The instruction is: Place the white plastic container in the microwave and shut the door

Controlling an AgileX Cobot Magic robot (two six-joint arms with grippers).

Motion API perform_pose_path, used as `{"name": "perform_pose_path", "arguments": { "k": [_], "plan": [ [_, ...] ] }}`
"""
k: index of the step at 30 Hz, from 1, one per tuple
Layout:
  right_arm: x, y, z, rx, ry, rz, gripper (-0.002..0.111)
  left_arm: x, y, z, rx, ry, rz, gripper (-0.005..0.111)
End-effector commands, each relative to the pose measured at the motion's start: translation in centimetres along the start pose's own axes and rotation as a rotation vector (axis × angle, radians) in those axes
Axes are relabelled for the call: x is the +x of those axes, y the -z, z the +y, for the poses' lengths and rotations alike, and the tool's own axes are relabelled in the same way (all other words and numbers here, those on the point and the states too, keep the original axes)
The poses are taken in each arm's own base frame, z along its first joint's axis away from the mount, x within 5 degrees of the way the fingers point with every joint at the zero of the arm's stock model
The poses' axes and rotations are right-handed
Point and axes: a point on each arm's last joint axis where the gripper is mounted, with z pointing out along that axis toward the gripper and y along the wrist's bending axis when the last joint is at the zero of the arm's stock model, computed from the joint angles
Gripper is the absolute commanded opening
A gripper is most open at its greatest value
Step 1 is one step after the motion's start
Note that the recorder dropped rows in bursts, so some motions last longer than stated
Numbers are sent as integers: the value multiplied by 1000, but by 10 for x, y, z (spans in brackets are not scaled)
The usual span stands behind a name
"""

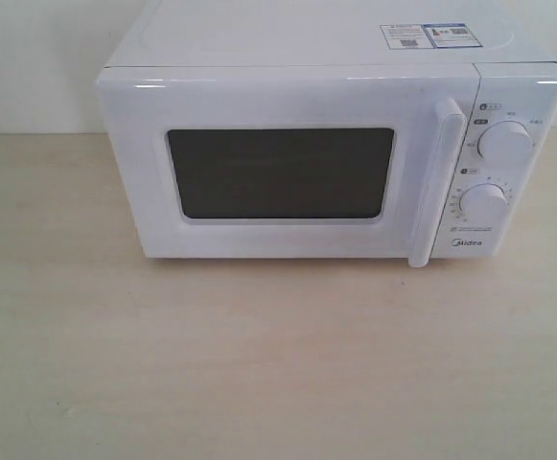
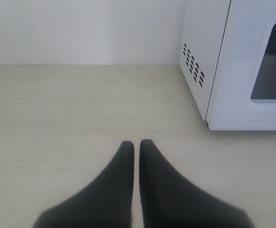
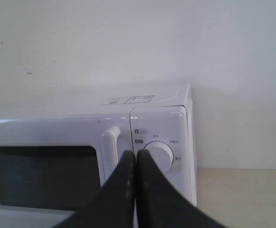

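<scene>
The white microwave (image 1: 288,96) stands at the back of the pale wooden table, its door (image 1: 153,163) shut, with a dark window and a vertical bar handle (image 1: 436,182). The white plastic container is out of view in every frame. Neither gripper shows in the exterior view. My left gripper (image 2: 137,142) hovers over bare table, off the microwave's (image 2: 233,71) vented side, shut with nothing between its fingers. My right gripper (image 3: 135,154) is shut and empty, in front of the microwave (image 3: 57,133) facing the door handle (image 3: 110,147) and the upper dial (image 3: 159,154).
Two round dials (image 1: 505,142) (image 1: 484,203) sit on the microwave's right panel, and stickers (image 1: 429,35) lie on its top. A white wall rises close behind. Wooden tabletop (image 1: 259,364) stretches in front of and beside the microwave.
</scene>
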Motion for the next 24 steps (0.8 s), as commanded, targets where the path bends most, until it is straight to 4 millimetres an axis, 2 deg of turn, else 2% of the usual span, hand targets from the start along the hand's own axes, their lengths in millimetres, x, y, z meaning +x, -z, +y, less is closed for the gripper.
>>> {"name": "perform_pose_path", "arguments": {
  "k": [1,9,18,22,24],
  "plan": [
    [2,4,1,-19,67,-47,0,0,0,0,-2,2,-6,4],
    [5,4,3,-44,161,-24,0,0,0,0,-2,2,-6,4],
    [24,6,3,-54,123,190,0,0,0,0,-2,2,-6,4],
    [41,11,2,-48,123,388,0,0,0,0,-2,2,-6,4],
    [46,13,-1,7,117,453,0,0,0,0,-2,2,-6,4]
  ]
}}
